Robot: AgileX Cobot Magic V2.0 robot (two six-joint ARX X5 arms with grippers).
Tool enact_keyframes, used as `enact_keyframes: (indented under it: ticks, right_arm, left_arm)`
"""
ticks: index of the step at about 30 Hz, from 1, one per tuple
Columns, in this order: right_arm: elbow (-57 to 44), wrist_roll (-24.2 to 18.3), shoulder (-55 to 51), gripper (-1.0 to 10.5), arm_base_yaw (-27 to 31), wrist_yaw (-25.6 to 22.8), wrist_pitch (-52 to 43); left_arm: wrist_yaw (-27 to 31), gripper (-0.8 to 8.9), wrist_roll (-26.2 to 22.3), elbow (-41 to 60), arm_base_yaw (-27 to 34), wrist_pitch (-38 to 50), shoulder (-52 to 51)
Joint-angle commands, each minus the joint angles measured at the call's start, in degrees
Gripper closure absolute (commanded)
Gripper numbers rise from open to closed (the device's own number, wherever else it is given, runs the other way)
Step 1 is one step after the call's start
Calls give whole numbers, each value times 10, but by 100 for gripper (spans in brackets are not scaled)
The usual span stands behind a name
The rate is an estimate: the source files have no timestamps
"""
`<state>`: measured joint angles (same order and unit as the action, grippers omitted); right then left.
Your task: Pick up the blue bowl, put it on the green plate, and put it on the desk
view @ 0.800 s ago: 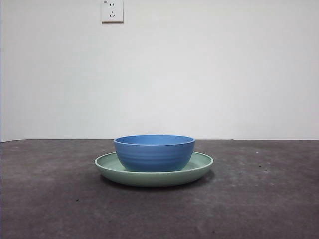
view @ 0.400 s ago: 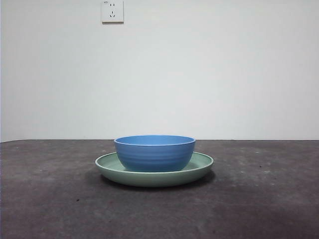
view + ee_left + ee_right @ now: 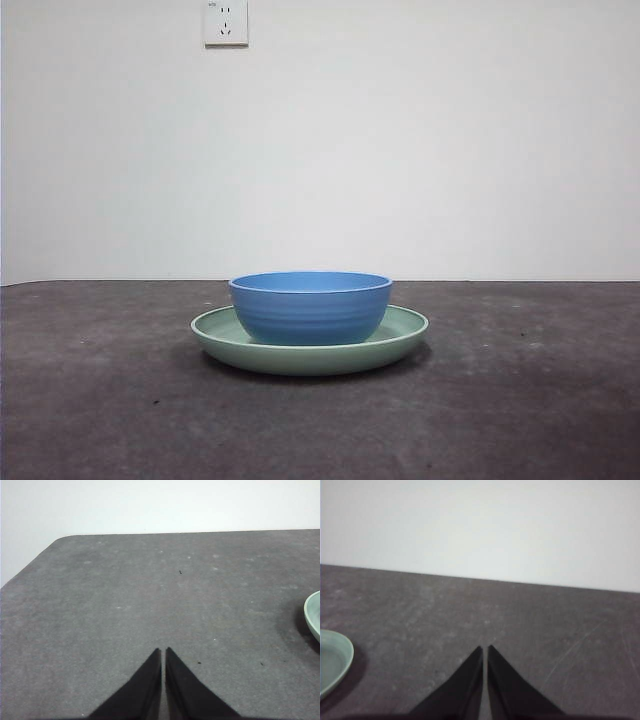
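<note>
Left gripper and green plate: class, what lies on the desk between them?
Only bare desk, shown in the left wrist view: the left gripper, jaws shut, points across dark tabletop, and the plate just peeks in at the edge.

Bowl (image 3: 310, 308): seated upright in the middle of the plate (image 3: 405, 335), its base within the rim. Plate: flat on the counter (image 3: 520, 400), near the middle, between the two hands. Left hand (image 3: 163, 651): above bare counter, tips together, with the plate's edge off to one side and apart from it. Right hand (image 3: 484, 648): likewise above bare counter, tips together, with the plate's edge off to its opposite side, not touching. Wall socket (image 3: 225, 22): on the wall behind the counter, above the bowl.
</note>
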<state>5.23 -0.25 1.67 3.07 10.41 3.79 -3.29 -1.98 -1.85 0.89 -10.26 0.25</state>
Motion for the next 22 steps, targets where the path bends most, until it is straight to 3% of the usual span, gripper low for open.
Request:
enact_keyframes:
  ticks: [1,10,22]
  right_arm:
    - [-18,16,-10,937,1,-2,-7]
    - [-46,41,-15,937,1,-2,59]
    - [-46,60,-15,937,1,0,52]
  left_arm:
    - [-1,799,5,12,1,-5,-1]
    - [-1,799,5,12,1,-5,-1]
    - [-1,799,5,12,1,-5,-1]
